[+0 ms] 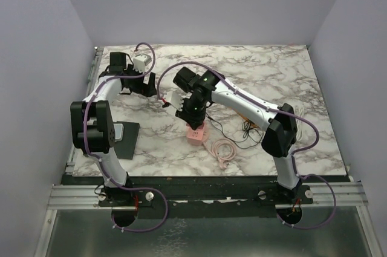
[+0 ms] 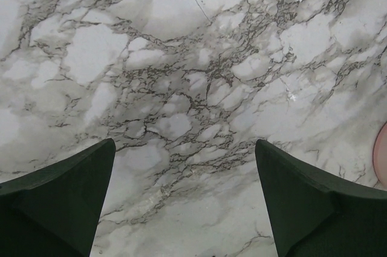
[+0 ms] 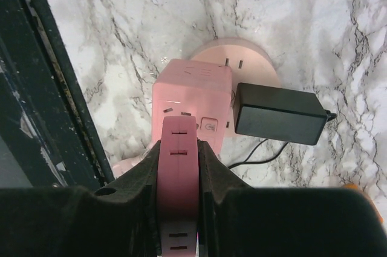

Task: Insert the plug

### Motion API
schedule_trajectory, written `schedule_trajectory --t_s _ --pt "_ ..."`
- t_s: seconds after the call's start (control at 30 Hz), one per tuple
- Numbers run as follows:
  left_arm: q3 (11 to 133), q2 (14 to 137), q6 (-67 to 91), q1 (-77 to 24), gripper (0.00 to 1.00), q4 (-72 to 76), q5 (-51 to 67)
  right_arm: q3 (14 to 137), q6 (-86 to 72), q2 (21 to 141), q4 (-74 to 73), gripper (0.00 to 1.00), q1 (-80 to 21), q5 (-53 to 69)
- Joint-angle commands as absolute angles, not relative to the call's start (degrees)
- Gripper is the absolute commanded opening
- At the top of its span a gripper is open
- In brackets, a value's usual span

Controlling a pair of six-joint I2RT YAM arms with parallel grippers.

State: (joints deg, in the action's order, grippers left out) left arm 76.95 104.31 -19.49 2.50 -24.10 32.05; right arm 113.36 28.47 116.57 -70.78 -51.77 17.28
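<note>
Right gripper (image 3: 179, 148) clenched on pink plug (image 3: 178, 190); pink socket cube (image 3: 192, 97) at its 12 o'clock, black adapter (image 3: 278, 113) at cube's 3 o'clock. Left gripper (image 2: 184, 169) released over marble table (image 2: 181, 57).

One pink socket cube (image 3: 193, 91), one pink plug (image 3: 177, 166), one black adapter (image 3: 278, 115), several coiled cables (image 1: 225, 148)

White marble-patterned tabletop (image 1: 290, 75) with grey and black veining, plain pale lavender back wall (image 1: 205, 3), matching left wall (image 1: 36, 87) and right wall (image 1: 363, 57) enclosing the table, aluminium rails (image 1: 205, 199) along the near edge, brushed metal panel (image 1: 205, 236) below, soft even light.
</note>
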Motion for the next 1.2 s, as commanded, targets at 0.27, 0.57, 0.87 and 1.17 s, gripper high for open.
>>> schedule_trajectory --t_s 0.27,0.57,0.87,1.17 --pt "71.71 99.78 -20.41 2.20 0.99 -23.56 31.63 114.02 30.00 118.66 -75.15 0.01 -53.79 10.77" --pt "69.91 98.50 -20.74 2.11 0.99 -23.55 30.80 114.32 31.11 119.98 -75.23 0.01 -53.79 12.32" --pt "68.82 97.44 -21.79 2.06 0.99 -23.55 29.98 114.79 31.46 121.29 -74.89 0.01 -53.79 12.98" --pt "68.56 97.07 -21.83 2.09 0.99 -23.39 29.51 114.95 31.55 121.86 -74.71 0.01 -53.79 13.72"
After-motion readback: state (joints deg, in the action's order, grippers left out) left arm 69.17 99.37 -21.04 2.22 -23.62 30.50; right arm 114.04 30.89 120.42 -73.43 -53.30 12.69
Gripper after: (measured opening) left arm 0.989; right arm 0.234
